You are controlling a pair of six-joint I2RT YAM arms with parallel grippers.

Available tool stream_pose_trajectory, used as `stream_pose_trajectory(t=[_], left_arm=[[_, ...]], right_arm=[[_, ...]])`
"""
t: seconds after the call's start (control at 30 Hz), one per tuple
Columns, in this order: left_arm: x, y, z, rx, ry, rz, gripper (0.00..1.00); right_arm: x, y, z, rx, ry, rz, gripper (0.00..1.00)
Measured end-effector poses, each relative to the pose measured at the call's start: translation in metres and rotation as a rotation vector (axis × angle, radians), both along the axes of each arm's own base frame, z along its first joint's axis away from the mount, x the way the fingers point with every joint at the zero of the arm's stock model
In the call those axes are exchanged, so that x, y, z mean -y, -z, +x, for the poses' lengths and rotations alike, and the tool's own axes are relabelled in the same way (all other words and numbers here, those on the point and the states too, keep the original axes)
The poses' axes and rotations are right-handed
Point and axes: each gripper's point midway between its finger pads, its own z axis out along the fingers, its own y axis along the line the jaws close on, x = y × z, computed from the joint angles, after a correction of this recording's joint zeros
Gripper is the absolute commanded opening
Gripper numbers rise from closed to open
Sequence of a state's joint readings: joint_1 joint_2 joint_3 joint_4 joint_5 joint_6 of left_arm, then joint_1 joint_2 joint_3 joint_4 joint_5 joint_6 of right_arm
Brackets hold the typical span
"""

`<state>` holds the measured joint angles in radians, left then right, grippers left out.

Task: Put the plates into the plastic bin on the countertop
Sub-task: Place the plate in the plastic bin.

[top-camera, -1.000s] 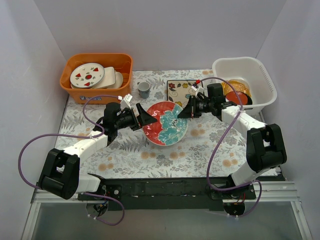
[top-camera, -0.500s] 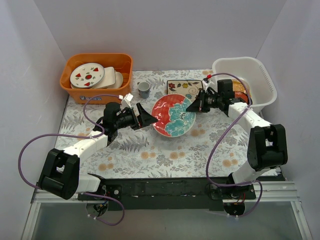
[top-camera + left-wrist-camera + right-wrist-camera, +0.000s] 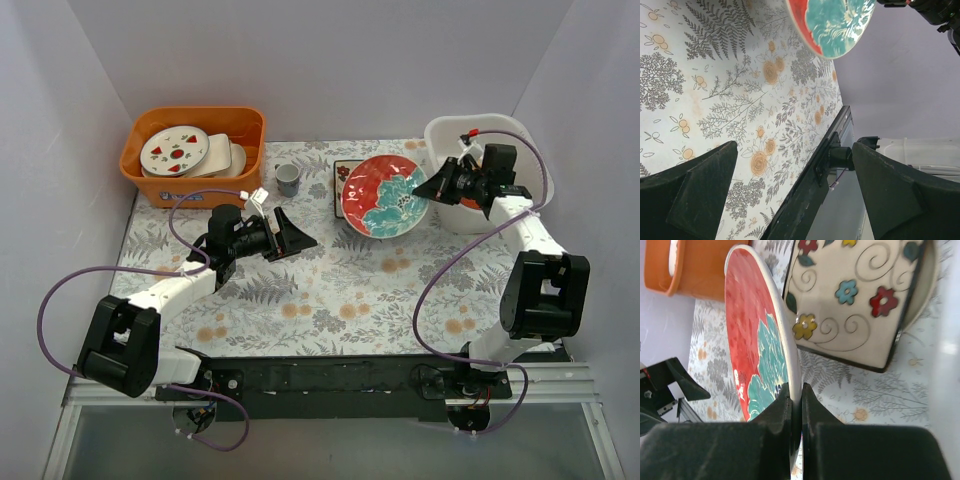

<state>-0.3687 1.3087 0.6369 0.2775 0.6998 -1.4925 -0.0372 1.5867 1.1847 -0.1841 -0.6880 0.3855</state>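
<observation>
R gripper point(image 3: 428, 189) has its fingers pinched tight on the rim of the red-and-teal plate point(image 3: 384, 196). I see the plate up on edge, off the countertop point(image 3: 330, 290), just left of the white bin point(image 3: 525, 150) and over the cream floral sq plate point(image 3: 855, 300). L gripper point(image 3: 292, 234) sits high over the fern print mid-table, fingers spread wide, nothing btwn them. Orange bin point(image 3: 165, 190) w/ white plates point(image 3: 175, 150) is far left, small cup point(image 3: 288, 178) to its right.
</observation>
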Motion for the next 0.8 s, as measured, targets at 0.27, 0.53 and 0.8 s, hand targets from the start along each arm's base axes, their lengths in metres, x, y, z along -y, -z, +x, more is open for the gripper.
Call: stream_pose_trajectory(t=[0.27,0.53,0.8], left_arm=[[0.001,0.009,0.001,-0.032,0.007,0.006,0.98],[0.004,0.005,0.004,-0.028,0.016,-0.002,0.98],[0.005,0.004,0.006,-0.030,0.020,-0.002,0.98]], right_arm=[[0.048,-0.021,0.016,0.055,0.120,0.018,0.01],[0.061,-0.031,0.022,0.070,0.175,0.047,0.01],[0.090,-0.037,0.033,0.088,0.292,0.031,0.01]])
